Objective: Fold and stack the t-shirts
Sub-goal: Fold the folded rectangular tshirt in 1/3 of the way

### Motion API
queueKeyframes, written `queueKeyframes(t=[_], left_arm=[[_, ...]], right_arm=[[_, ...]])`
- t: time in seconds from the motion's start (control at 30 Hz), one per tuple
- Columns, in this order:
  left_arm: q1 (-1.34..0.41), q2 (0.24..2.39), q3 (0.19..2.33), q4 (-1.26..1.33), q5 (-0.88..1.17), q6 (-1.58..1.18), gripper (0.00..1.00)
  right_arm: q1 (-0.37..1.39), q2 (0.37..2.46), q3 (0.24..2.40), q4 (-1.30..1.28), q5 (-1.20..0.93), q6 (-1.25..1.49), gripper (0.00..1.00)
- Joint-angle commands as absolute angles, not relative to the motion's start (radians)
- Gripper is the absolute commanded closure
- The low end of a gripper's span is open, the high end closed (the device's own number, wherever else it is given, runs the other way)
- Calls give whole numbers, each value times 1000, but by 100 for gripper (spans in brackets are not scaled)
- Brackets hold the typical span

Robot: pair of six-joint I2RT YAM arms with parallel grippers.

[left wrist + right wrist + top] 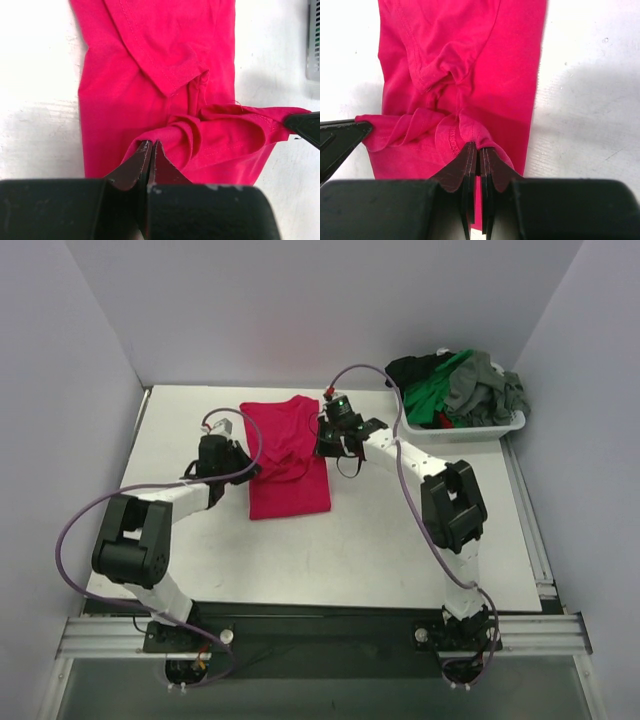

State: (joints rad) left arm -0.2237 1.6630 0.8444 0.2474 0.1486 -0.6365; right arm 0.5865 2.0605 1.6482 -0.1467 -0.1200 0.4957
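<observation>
The crimson-red t-shirt point(288, 460) lies partly folded on the white table, a narrow strip running away from the arms. My left gripper point(243, 462) is shut on the shirt's left edge point(165, 135) and lifts a fold of it. My right gripper point(325, 440) is shut on the shirt's right edge point(470, 132), also pinching a raised fold. The cloth hangs bunched between the two grippers point(220, 130). Each wrist view shows the other gripper's tip at its side. Green, grey and black t-shirts point(460, 385) lie heaped in the basket at the back right.
A white plastic basket point(505, 427) stands at the back right corner of the table point(370, 550). White walls close in the table on the left, back and right. The arm bases sit at the near edge.
</observation>
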Motion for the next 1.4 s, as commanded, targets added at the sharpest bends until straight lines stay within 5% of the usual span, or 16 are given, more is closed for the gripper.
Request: queueKeyframes(t=[0.0,0.67,0.73,0.77,0.8,0.9,1.03,1.23,1.37], left_arm=[[-196,1655,877,328,218,-611,100],[-100,1805,1023,331,302,-617,100],[-97,1835,1052,331,304,-626,87],[-92,1844,1064,325,305,-627,78],[-91,1859,1077,319,301,-630,55],[-89,1864,1118,276,275,-626,34],[-106,1751,1025,270,181,-594,23],[-190,1588,836,166,23,-554,26],[-261,1517,749,85,-69,-555,28]], right_arm=[[575,2066,1709,-163,-143,486,100],[538,2192,1897,-216,-193,471,98],[537,2216,1930,-225,-198,460,80],[534,2241,1966,-235,-201,456,54],[531,2253,1982,-241,-202,453,40],[522,2269,2002,-255,-216,443,18],[529,2148,1855,-206,-207,428,16],[541,1936,1481,-46,-221,463,20],[558,1884,1361,-26,-226,477,32]])
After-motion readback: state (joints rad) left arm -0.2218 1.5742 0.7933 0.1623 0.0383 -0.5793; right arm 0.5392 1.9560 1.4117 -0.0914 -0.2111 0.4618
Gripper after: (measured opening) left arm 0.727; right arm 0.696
